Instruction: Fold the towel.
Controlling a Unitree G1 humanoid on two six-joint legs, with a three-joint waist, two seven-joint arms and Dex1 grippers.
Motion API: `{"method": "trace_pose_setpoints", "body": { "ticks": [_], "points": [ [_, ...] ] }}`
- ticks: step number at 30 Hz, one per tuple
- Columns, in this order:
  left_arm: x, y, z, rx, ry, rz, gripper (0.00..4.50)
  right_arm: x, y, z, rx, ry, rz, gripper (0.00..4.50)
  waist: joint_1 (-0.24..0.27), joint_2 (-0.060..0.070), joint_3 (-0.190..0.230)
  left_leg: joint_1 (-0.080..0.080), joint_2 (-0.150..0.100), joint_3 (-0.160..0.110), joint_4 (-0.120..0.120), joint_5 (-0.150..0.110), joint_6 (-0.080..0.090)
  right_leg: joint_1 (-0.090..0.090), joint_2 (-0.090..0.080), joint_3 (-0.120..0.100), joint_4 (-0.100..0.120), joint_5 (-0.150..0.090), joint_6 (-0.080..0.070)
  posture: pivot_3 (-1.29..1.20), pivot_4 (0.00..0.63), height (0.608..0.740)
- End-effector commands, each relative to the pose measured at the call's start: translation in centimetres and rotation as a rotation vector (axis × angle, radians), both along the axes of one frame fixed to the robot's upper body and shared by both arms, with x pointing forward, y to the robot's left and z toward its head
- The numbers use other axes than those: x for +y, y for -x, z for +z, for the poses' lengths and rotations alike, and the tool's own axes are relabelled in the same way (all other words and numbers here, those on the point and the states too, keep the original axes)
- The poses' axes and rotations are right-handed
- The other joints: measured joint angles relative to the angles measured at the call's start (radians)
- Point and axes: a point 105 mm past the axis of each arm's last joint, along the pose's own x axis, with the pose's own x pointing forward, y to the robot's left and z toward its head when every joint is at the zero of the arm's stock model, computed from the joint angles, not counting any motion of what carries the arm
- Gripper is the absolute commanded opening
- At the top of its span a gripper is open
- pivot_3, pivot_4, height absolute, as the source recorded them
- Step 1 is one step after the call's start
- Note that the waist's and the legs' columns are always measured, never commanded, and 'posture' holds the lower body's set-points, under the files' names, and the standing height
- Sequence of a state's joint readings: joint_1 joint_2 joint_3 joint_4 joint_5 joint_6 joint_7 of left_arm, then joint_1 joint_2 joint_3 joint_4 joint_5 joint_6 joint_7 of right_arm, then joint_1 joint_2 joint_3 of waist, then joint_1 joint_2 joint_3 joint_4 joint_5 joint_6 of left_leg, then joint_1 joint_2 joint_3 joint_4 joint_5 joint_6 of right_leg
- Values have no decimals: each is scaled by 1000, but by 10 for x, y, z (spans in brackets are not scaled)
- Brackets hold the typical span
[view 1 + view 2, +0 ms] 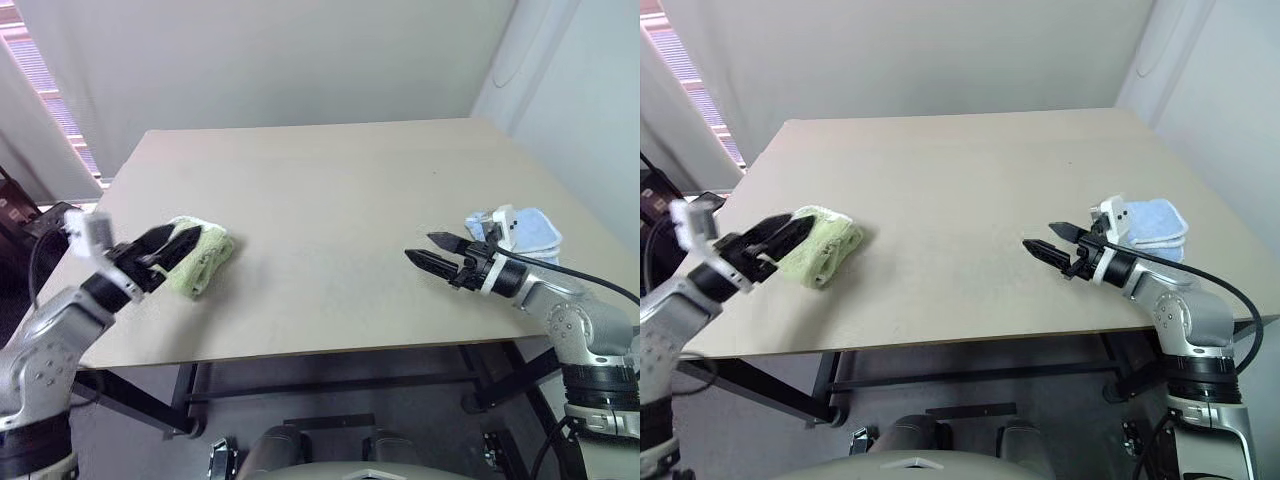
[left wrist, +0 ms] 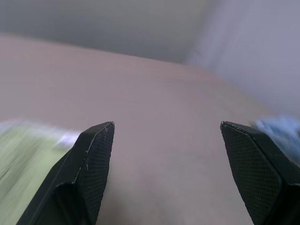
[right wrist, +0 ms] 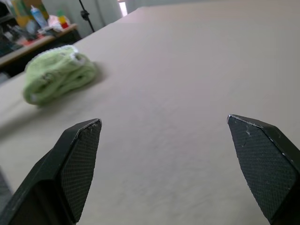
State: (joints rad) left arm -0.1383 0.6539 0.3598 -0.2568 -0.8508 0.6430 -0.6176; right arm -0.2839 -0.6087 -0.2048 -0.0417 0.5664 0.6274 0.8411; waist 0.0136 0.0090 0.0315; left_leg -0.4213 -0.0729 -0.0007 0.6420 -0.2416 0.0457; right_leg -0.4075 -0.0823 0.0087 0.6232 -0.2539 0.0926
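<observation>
Even, soft daylight — brightest at the window blinds — left wrist view seemingly motion-blurred.

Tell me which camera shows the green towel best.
The right wrist view: the green towel lies whole and unobstructed in a bundle. In both eye views the left gripper partly covers it; the left wrist view catches a blurred edge.

Silver-grey jointed arms end in black wrists; each tool has two pointed black fingers with cross-hatched pads; black cables trail.
</observation>
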Motion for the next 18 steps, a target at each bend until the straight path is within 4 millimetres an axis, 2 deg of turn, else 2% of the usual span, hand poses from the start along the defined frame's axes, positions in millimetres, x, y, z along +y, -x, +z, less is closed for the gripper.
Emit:
{"method": "trace_pose_setpoints", "body": {
  "ticks": [1, 3, 5, 7, 13, 15, 18],
  "points": [
    [-29, -1, 1, -93, -129, -203, 3811, -2, -3, 22, -135, 32, -28, 4500, -2, 2, 0, 0, 0, 0, -1, 0, 0, 0, 0, 0, -1, 0, 0, 0, 0, 736],
    [-39, -2, -3, -120, -163, -290, 3811, 1, -2, 21, -157, 58, -29, 4500, -6, 2, -1, 0, 0, 1, -3, 0, 0, -1, 1, 2, -3, 0, 0, 0, 0, 736],
    [-47, -4, -3, -127, -123, -361, 4391, 6, 3, 18, -144, 46, -8, 4500, -3, 1, 0, 0, 0, 2, -7, 1, -1, 0, 1, 3, -3, 0, 0, 0, 0, 736],
    [-50, -6, -2, -124, -94, -401, 4482, 9, 10, 19, -132, 1, 28, 4500, -1, 1, 0, 0, 0, 1, -10, 1, -2, -2, 1, 3, -3, 0, 0, 0, 0, 736],
    [-29, -13, -11, -118, -177, -349, 4482, 21, 17, 23, -116, -9, 73, 4500, -4, 1, 0, 0, 1, 1, -13, 2, -2, -4, 1, 3, -3, 0, 0, 0, 0, 736],
    [-29, -10, -15, -120, -183, -355, 4482, 20, 21, 25, -102, -5, 111, 4500, -2, 1, 0, 0, 1, 1, -11, 2, -2, -3, 1, 3, -3, 0, 0, 0, 0, 736],
    [-27, -5, -26, -91, -197, -366, 4482, 13, 15, 32, -112, -7, 96, 4500, -1, 1, 0, 0, 0, 1, -10, 1, -1, -1, 0, 3, -4, 0, -1, 0, 0, 736]
  ]
}}
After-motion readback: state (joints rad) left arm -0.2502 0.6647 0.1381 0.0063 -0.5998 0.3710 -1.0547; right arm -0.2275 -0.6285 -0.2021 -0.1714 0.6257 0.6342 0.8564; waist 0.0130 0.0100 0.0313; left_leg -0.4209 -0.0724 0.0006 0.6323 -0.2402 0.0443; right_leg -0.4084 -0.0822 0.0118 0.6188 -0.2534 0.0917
